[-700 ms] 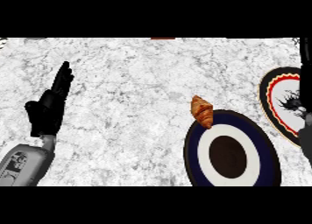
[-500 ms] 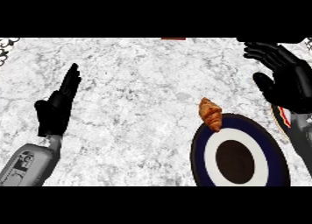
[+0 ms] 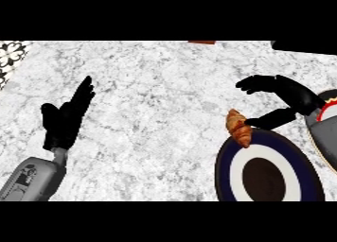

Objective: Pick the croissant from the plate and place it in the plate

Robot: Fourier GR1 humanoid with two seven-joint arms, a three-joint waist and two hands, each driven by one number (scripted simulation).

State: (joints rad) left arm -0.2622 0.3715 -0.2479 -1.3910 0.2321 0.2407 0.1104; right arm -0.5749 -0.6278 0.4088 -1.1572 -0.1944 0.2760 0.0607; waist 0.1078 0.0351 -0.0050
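Beside croissant (image 3: 239, 126) on plate rim (image 3: 224, 160), right hand (image 3: 283, 97) open.

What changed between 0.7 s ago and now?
The right hand came in from the right edge and now sits just above and right of the croissant, fingers open, thumb close to it, nothing held yet. The croissant still lies on the rim of the dark blue plate. The left hand stays open at the left, resting.
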